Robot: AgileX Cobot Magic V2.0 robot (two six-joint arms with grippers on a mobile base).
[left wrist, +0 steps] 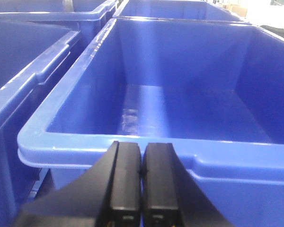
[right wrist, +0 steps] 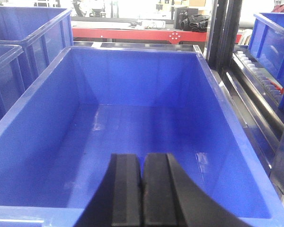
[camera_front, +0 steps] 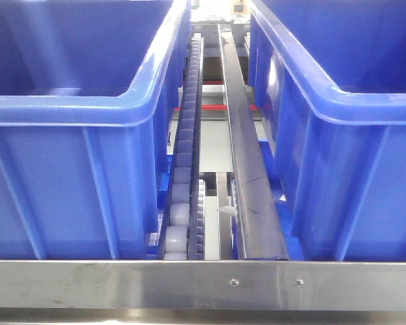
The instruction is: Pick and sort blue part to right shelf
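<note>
Two bins (camera_front: 74,135) sit on the shelf (camera_front: 203,284), spaced by a roller track (camera_front: 183,176). Both the left gripper (left wrist: 142,189) and right gripper (right wrist: 142,194) are pressed together, empty, each poised in front of a bin. No blue part is visible.

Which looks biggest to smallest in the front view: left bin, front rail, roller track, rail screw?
1. left bin, though nearness to the camera inflates it
2. front rail
3. roller track
4. rail screw, with a second one alike
</note>
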